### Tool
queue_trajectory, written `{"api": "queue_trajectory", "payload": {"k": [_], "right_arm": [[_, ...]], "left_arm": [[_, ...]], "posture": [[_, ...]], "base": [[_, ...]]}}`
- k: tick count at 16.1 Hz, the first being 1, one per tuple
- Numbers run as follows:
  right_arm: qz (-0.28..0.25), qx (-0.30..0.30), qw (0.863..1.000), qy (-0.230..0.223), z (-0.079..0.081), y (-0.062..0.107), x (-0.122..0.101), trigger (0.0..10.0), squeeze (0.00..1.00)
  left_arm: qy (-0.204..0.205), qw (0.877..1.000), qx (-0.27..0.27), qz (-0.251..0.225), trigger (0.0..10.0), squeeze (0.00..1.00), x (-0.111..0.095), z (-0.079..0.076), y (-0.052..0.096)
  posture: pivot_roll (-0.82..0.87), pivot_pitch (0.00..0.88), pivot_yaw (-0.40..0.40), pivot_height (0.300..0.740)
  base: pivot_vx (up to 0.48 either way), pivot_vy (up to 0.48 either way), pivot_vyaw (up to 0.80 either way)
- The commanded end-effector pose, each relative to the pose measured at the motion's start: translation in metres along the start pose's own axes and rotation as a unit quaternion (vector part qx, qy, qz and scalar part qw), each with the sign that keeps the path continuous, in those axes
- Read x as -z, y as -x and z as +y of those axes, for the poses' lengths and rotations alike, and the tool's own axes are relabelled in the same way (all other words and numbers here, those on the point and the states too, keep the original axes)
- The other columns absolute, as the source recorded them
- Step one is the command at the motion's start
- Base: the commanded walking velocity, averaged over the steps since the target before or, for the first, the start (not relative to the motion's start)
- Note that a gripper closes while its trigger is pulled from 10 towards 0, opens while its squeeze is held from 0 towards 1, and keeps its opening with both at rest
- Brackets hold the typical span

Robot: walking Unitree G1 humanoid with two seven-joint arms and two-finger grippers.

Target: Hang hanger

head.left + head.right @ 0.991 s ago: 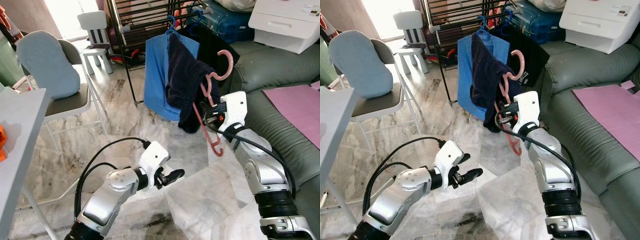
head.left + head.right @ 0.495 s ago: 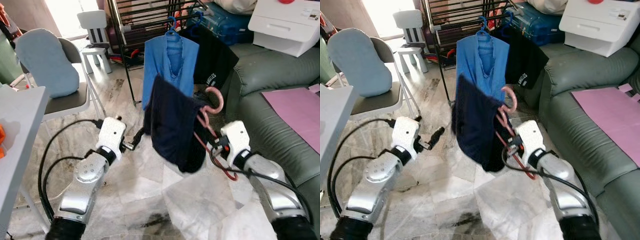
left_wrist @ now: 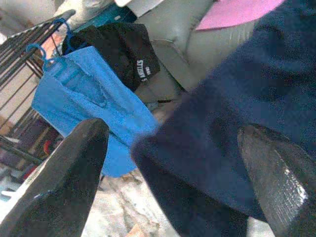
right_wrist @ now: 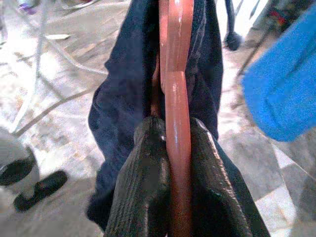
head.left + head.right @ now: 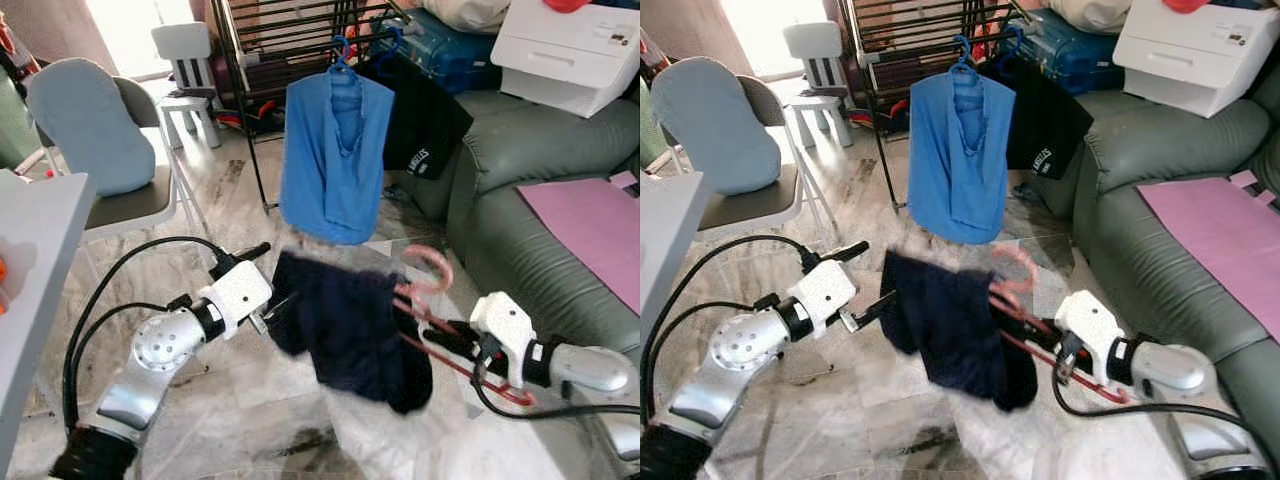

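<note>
A pink hanger (image 5: 432, 272) carries a dark navy garment (image 5: 350, 330) and lies tilted, low over the marble floor. My right gripper (image 5: 455, 340) is shut on the hanger's bar; in the right wrist view the fingers (image 4: 150, 163) clamp the pink bar (image 4: 177, 49) with the navy cloth around it. My left gripper (image 5: 268, 277) is open at the garment's left edge, and in the left wrist view its fingers (image 3: 74, 168) stand wide apart with the navy cloth (image 3: 237, 113) ahead. A dark metal rack (image 5: 262, 60) stands behind.
A blue shirt (image 5: 330, 160) on a blue hanger and a black shirt (image 5: 420, 120) hang on the rack. A green sofa (image 5: 540, 160) with a pink cloth (image 5: 585, 215) runs along the right. A folding chair with a blue cushion (image 5: 85, 120) and a white table (image 5: 30, 250) stand left.
My right arm has dropped and drawn back, bringing the hanger and navy garment down from beside the rack to low over the floor. My left gripper has come up to the garment's left edge.
</note>
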State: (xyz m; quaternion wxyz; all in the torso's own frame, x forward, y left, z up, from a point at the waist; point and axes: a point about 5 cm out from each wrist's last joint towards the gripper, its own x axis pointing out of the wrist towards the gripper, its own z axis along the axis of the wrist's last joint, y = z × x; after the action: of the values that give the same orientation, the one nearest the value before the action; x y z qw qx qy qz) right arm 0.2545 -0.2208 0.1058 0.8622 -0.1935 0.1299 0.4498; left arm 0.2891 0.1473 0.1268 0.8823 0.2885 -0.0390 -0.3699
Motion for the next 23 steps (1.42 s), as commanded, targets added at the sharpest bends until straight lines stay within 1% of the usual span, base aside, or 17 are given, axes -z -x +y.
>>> {"api": "queue_trajectory", "payload": {"k": [1,3,4,6,8,10,11,12,13,14,15,16,17,21,23], "right_arm": [[-0.029,-0.029,0.999,0.035,-0.002,-0.003,-0.017,10.0,0.00],[-0.028,-0.049,0.998,0.043,-0.001,-0.004,-0.019,10.0,0.00],[-0.029,-0.066,0.996,0.051,0.001,-0.007,-0.022,10.0,0.00],[-0.034,-0.086,0.993,0.068,0.003,-0.011,-0.027,10.0,0.00],[-0.037,-0.099,0.990,0.091,0.002,-0.014,-0.032,10.0,0.00],[-0.045,-0.095,0.990,0.097,-0.001,-0.015,-0.037,10.0,0.00],[-0.045,-0.094,0.989,0.102,-0.002,-0.015,-0.038,10.0,0.00],[-0.042,-0.095,0.988,0.112,-0.002,-0.015,-0.037,10.0,0.00],[-0.038,-0.094,0.987,0.124,-0.002,-0.015,-0.037,10.0,0.00],[-0.037,-0.093,0.987,0.128,-0.003,-0.015,-0.036,10.0,0.00],[-0.037,-0.090,0.987,0.132,-0.004,-0.015,-0.037,10.0,0.00],[-0.029,-0.084,0.985,0.148,-0.007,-0.014,-0.037,10.0,0.00],[-0.025,-0.083,0.984,0.154,-0.008,-0.014,-0.036,10.0,0.00],[-0.020,-0.076,0.983,0.166,-0.011,-0.013,-0.034,10.0,0.00],[-0.019,-0.076,0.982,0.170,-0.012,-0.013,-0.032,10.0,0.00]], "left_arm": [[-0.031,0.999,0.028,-0.001,10.0,1.00,-0.001,0.003,-0.001],[-0.046,0.998,0.051,-0.006,10.0,1.00,-0.003,0.002,-0.003],[-0.055,0.995,0.079,-0.007,10.0,1.00,-0.003,0.000,-0.004],[-0.043,0.990,0.133,0.009,10.0,1.00,0.002,-0.006,-0.005],[-0.060,0.984,0.166,0.031,10.0,1.00,0.009,-0.008,-0.007],[-0.060,0.983,0.168,0.028,10.0,1.00,0.010,-0.006,-0.012],[-0.057,0.984,0.166,0.029,10.0,0.95,0.011,-0.004,-0.014],[-0.049,0.985,0.164,0.023,5.6,0.00,0.010,-0.001,-0.018],[-0.046,0.986,0.159,0.019,0.7,0.00,0.009,0.002,-0.021],[-0.048,0.985,0.165,0.022,0.0,0.00,0.010,0.004,-0.023],[-0.050,0.984,0.170,0.024,0.0,0.00,0.011,0.004,-0.024],[-0.054,0.981,0.184,0.027,0.0,0.00,0.011,0.005,-0.026],[-0.055,0.980,0.189,0.027,0.0,0.00,0.010,0.006,-0.028],[-0.048,0.970,0.234,0.047,0.0,0.00,0.015,0.005,-0.029],[-0.044,0.969,0.238,0.048,0.0,0.00,0.016,0.007,-0.031]], "posture": [[-0.13,0.036,0.083,0.740],[-0.13,0.034,0.083,0.740],[-0.13,0.033,0.084,0.740],[-0.13,0.032,0.089,0.740],[-0.13,0.030,0.092,0.740],[-0.13,0.026,0.093,0.740],[-0.13,0.025,0.094,0.740],[-0.14,0.025,0.094,0.740],[-0.14,0.025,0.095,0.740],[-0.14,0.024,0.097,0.740],[-0.14,0.024,0.098,0.740],[-0.14,0.023,0.099,0.740],[-0.15,0.023,0.099,0.740],[-0.15,0.024,0.100,0.740],[-0.15,0.023,0.100,0.740]], "base": [[0.000,0.000,0.00],[0.000,0.000,0.00],[0.000,0.000,0.00],[0.000,0.000,0.00],[0.000,0.000,0.00],[0.000,0.000,0.00],[0.000,0.000,0.00],[0.000,0.000,0.00],[0.000,0.000,0.00],[0.000,0.000,0.00],[0.000,0.000,0.00],[0.000,0.000,0.00],[0.000,0.000,0.00],[0.000,0.000,0.00],[0.000,0.000,0.00]]}}
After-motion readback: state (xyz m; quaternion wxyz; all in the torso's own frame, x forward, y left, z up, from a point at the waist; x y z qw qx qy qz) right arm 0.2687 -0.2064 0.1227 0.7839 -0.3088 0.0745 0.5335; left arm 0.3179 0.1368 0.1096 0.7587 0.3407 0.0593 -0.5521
